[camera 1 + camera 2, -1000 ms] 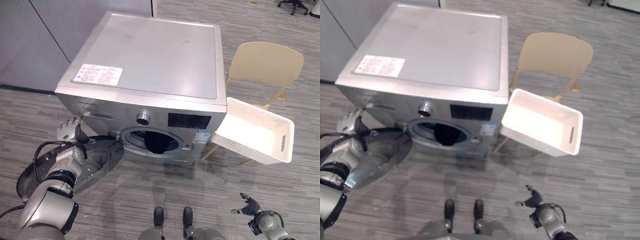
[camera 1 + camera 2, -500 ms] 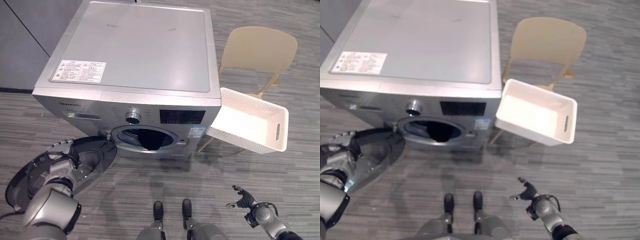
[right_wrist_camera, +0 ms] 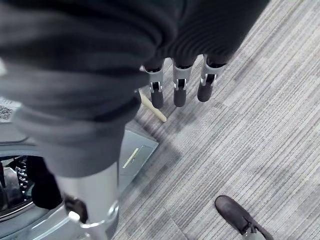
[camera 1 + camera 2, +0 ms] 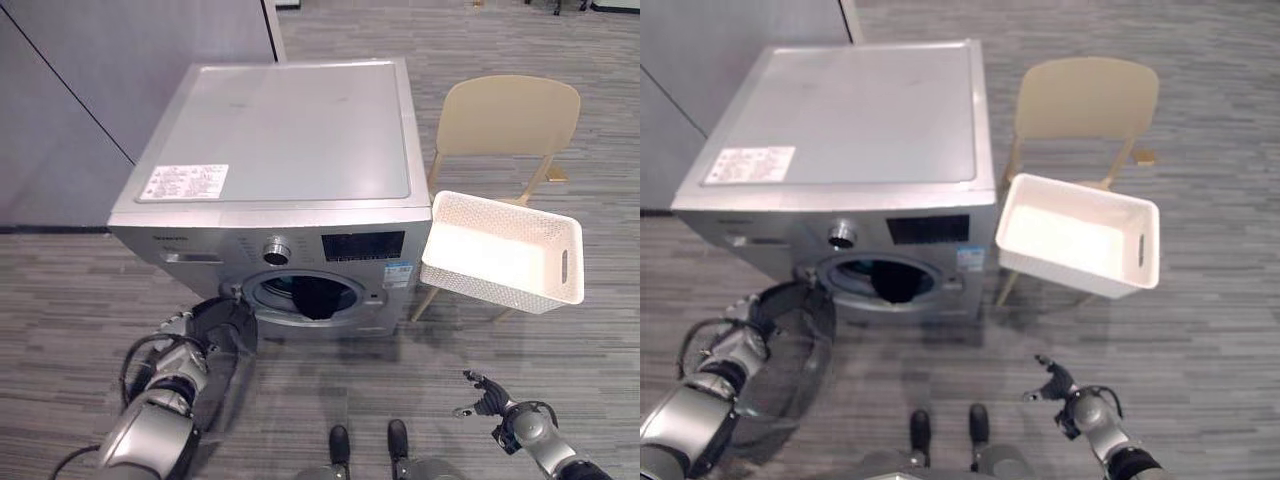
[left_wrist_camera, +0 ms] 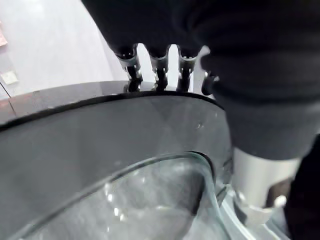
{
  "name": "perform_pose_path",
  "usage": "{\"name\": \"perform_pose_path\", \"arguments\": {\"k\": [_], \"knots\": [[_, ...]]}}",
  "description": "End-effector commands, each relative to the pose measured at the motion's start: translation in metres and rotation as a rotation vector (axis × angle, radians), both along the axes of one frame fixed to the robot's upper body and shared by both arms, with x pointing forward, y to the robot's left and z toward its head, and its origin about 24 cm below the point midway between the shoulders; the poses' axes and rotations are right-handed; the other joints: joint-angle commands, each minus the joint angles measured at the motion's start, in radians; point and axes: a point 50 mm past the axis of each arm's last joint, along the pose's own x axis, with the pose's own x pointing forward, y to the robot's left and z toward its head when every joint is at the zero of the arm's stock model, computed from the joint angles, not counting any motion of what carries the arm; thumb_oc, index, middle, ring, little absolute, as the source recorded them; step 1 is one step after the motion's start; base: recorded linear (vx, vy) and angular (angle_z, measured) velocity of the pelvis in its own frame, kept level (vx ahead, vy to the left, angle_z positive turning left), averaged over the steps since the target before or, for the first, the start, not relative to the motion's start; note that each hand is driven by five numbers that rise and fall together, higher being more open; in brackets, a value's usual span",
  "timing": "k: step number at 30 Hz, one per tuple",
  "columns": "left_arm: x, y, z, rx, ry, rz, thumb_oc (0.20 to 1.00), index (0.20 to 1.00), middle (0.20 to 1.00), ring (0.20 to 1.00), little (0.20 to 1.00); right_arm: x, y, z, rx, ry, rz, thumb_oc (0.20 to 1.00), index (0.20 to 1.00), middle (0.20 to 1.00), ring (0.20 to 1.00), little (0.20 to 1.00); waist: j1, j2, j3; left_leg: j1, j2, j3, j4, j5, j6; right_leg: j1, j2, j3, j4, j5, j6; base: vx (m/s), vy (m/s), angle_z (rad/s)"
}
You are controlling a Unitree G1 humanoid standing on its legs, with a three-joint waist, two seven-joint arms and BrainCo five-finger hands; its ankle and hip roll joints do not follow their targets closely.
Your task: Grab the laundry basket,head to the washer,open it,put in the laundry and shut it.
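One dark garment hangs in the silver front-loading washer drum; your left hand presses relaxed fingers on its round glass door, right hand slack, white perforated basket beside the washer.

The silver front-loading washer stands on the grey floor with its round door swung partly open on the left-side hinge. Dark laundry hangs in the drum opening, spilling over the lower rim. The white perforated laundry basket, empty and tilted, sits on a beige chair just right of the washer.
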Motion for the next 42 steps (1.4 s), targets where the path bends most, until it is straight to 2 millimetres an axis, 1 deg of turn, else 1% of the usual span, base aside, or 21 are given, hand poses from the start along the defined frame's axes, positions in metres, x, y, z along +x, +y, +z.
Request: {"name": "perform_pose_path", "arguments": {"k": [1, 4, 5, 6, 9, 13, 15, 20, 22, 29, 30, 31, 32, 33, 35, 36, 37, 38, 39, 41, 42], "knots": [[-0.013, -0.077, -0.041, -0.318, 0.008, -0.056, 1.000, 1.000, 1.000, 1.000, 1.000, 0.001, -0.010, 0.005, -0.032, -0.036, -0.021, 1.000, 1.000, 1.000, 1.000, 1.000, -0.007, -0.045, -0.023, -0.045, -0.014, -0.057, 0.004, -0.037, -0.015, -0.016, -0.032, 0.015, 0.106, -0.159, 0.093, -0.03, -0.034, 0.15], [-0.007, -0.101, -0.022, -0.519, -0.212, -0.073, 1.000, 1.000, 1.000, 1.000, 1.000, -0.005, -0.012, 0.003, -0.024, -0.038, -0.069, 1.000, 1.000, 1.000, 1.000, 1.000, 0.011, -0.034, -0.018, -0.047, -0.019, -0.070, 0.005, -0.025, -0.013, -0.006, -0.034, 0.002, 0.102, -0.162, 0.087, -0.04, -0.046, 0.16], [-0.006, -0.113, 0.002, -0.686, -0.388, -0.073, 1.000, 1.000, 1.000, 1.000, 1.000, -0.008, -0.012, 0.001, -0.015, -0.044, -0.096, 1.000, 1.000, 1.000, 1.000, 1.000, 0.025, -0.030, -0.015, -0.049, -0.021, -0.081, 0.004, -0.016, -0.012, 0.000, -0.033, -0.005, 0.101, -0.165, 0.082, -0.04, -0.062, 0.13], [-0.007, -0.113, 0.002, -0.686, -0.387, -0.072, 1.000, 1.000, 1.000, 1.000, 1.000, -0.009, -0.012, 0.001, -0.015, -0.043, -0.095, 1.000, 1.000, 1.000, 1.000, 1.000, 0.024, -0.031, -0.015, -0.048, -0.021, -0.081, 0.004, -0.017, -0.012, 0.001, -0.033, -0.006, 0.101, -0.166, 0.082, -0.04, -0.069, 0.10], [-0.018, -0.131, 0.028, -0.904, -0.508, -0.116, 1.000, 1.000, 1.000, 1.000, 1.000, -0.008, -0.009, 0.001, -0.010, -0.066, -0.116, 1.000, 1.000, 1.000, 1.000, 1.000, 0.035, -0.025, -0.006, -0.051, -0.019, -0.088, -0.001, -0.005, -0.015, 0.008, -0.030, -0.017, 0.099, -0.171, 0.076, -0.04, -0.062, 0.19], [-0.020, -0.144, 0.042, -0.999, -0.546, -0.168, 1.000, 1.000, 1.000, 1.000, 1.000, -0.011, -0.008, -0.001, -0.021, -0.070, -0.119, 1.000, 1.000, 1.000, 1.000, 1.000, 0.035, -0.022, -0.002, -0.053, -0.014, -0.088, -0.006, 0.000, -0.019, 0.008, -0.028, -0.020, 0.095, -0.172, 0.073, -0.01, -0.033, 0.03], [-0.014, -0.163, 0.056, -1.085, -0.571, -0.234, 1.000, 1.000, 1.000, 1.000, 1.000, -0.013, -0.008, -0.002, -0.034, -0.067, -0.122, 1.000, 1.000, 1.000, 1.000, 1.000, 0.026, -0.025, 0.004, -0.057, -0.009, -0.087, -0.006, 0.004, -0.023, 0.006, -0.022, -0.019, 0.089, -0.171, 0.071, -0.02, -0.058, -0.04], [0.000, -0.180, 0.064, -1.039, -0.581, -0.308, 1.000, 1.000, 1.000, 1.000, 1.000, -0.018, -0.008, -0.005, -0.044, -0.063, -0.128, 1.000, 1.000, 1.000, 1.000, 1.000, 0.010, -0.034, 0.009, -0.061, -0.001, -0.082, -0.006, 0.007, -0.028, 0.007, -0.016, -0.015, 0.083, -0.171, 0.067, 0.00, -0.053, -0.02], [0.018, -0.192, 0.063, -0.899, -0.574, -0.378, 1.000, 1.000, 1.000, 1.000, 1.000, -0.021, -0.008, -0.008, -0.059, -0.058, -0.130, 1.000, 1.000, 1.000, 1.000, 1.000, -0.010, -0.044, 0.010, -0.067, 0.004, -0.076, -0.006, 0.010, -0.035, 0.002, -0.012, -0.012, 0.082, -0.170, 0.065, 0.00, -0.053, -0.05], [0.031, -0.183, 0.060, -0.793, -0.587, -0.358, 1.000, 1.000, 1.000, 1.000, 1.000, -0.022, -0.014, -0.009, -0.097, -0.053, -0.145, 1.000, 1.000, 1.000, 1.000, 1.000, -0.024, -0.043, 0.008, -0.081, 0.013, -0.063, -0.006, 0.013, -0.042, -0.017, -0.008, -0.010, 0.083, -0.162, 0.066, 0.00, -0.040, -0.08], [0.027, -0.179, 0.057, -0.795, -0.575, -0.359, 1.000, 1.000, 1.000, 1.000, 1.000, -0.022, -0.014, -0.009, -0.095, -0.051, -0.148, 1.000, 1.000, 1.000, 1.000, 1.000, -0.021, -0.042, 0.006, -0.076, 0.013, -0.059, -0.006, 0.011, -0.043, -0.015, -0.007, -0.010, 0.084, -0.163, 0.065, 0.01, -0.035, -0.11], [0.014, -0.169, 0.040, -0.795, -0.514, -0.327, 1.000, 1.000, 1.000, 1.000, 1.000, -0.021, -0.014, -0.009, -0.090, -0.050, -0.146, 1.000, 1.000, 1.000, 1.000, 1.000, -0.015, -0.042, 0.004, -0.066, 0.015, -0.053, -0.006, 0.008, -0.042, -0.008, -0.006, -0.008, 0.087, -0.166, 0.064, 0.01, -0.035, -0.09], [0.014, -0.169, 0.040, -0.795, -0.514, -0.327, 1.000, 1.000, 1.000, 1.000, 1.000, -0.021, -0.013, -0.009, -0.090, -0.050, -0.145, 1.000, 1.000, 1.000, 1.000, 1.000, -0.015, -0.043, 0.004, -0.065, 0.015, -0.053, -0.006, 0.008, -0.042, -0.007, -0.006, -0.008, 0.087, -0.166, 0.064, 0.01, -0.057, -0.14], [-0.006, -0.155, 0.016, -0.800, -0.425, -0.259, 1.000, 1.000, 1.000, 1.000, 1.000, -0.020, -0.013, -0.010, -0.089, -0.049, -0.150, 1.000, 1.000, 1.000, 1.000, 1.000, -0.008, -0.045, -0.001, -0.051, 0.015, -0.051, -0.006, 0.005, -0.041, 0.004, -0.003, -0.008, 0.091, -0.170, 0.063, 0.00, -0.054, -0.14], [-0.029, -0.142, -0.012, -0.793, -0.317, -0.169, 1.000, 1.000, 1.000, 1.000, 1.000, -0.019, -0.012, -0.011, -0.083, -0.047, -0.160, 1.000, 1.000, 1.000, 1.000, 1.000, -0.002, -0.049, -0.006, -0.039, 0.016, -0.052, -0.006, 0.004, -0.040, 0.013, -0.002, -0.010, 0.095, -0.173, 0.062, 0.00, -0.055, -0.09], [-0.029, -0.142, -0.012, -0.793, -0.317, -0.169, 1.000, 1.000, 1.000, 1.000, 1.000, -0.019, -0.012, -0.011, -0.083, -0.047, -0.160, 1.000, 1.000, 1.000, 1.000, 1.000, -0.002, -0.049, -0.005, -0.038, 0.016, -0.052, -0.006, 0.004, -0.040, 0.014, -0.002, -0.010, 0.095, -0.173, 0.062, -0.02, -0.053, -0.01], [-0.056, -0.127, -0.038, -0.760, -0.198, -0.092, 1.000, 1.000, 1.000, 1.000, 1.000, -0.018, -0.011, -0.011, -0.078, -0.046, -0.161, 1.000, 1.000, 1.000, 1.000, 1.000, 0.006, -0.052, -0.013, -0.029, 0.015, -0.052, -0.001, 0.001, -0.040, 0.026, -0.001, -0.013, 0.095, -0.175, 0.062, -0.01, -0.034, 0.02], [-0.056, -0.127, -0.038, -0.760, -0.198, -0.092, 1.000, 1.000, 1.000, 1.000, 1.000, -0.018, -0.011, -0.011, -0.078, -0.046, -0.161, 1.000, 1.000, 1.000, 1.000, 1.000, 0.005, -0.052, -0.013, -0.029, 0.015, -0.052, -0.001, 0.001, -0.040, 0.026, -0.001, -0.013, 0.095, -0.175, 0.062, -0.01, -0.059, 0.07], [-0.080, -0.117, -0.059, -0.757, -0.110, 0.015, 1.000, 1.000, 1.000, 1.000, 1.000, -0.018, -0.009, -0.013, -0.076, -0.038, -0.169, 1.000, 1.000, 1.000, 1.000, 1.000, 0.013, -0.054, -0.021, -0.022, 0.013, -0.053, 0.004, -0.002, -0.039, 0.037, -0.002, -0.015, 0.089, -0.175, 0.062, 0.00, -0.044, 0.07], [-0.104, -0.109, -0.078, -0.740, -0.012, 0.112, 1.000, 1.000, 1.000, 1.000, 1.000, -0.018, -0.008, -0.016, -0.072, -0.022, -0.182, 1.000, 1.000, 1.000, 1.000, 1.000, 0.021, -0.055, -0.027, -0.016, 0.012, -0.053, 0.008, -0.005, -0.039, 0.049, -0.004, -0.021, 0.079, -0.175, 0.062, -0.01, -0.026, 0.02], [-0.104, -0.109, -0.078, -0.740, -0.012, 0.112, 1.000, 1.000, 1.000, 1.000, 1.000, -0.018, -0.008, -0.016, -0.072, -0.022, -0.182, 1.000, 1.000, 1.000, 1.000, 1.000, 0.021, -0.055, -0.026, -0.015, 0.012, -0.053, 0.008, -0.005, -0.039, 0.050, -0.004, -0.021, 0.079, -0.175, 0.062, -0.01, -0.025, 0.06]]}}
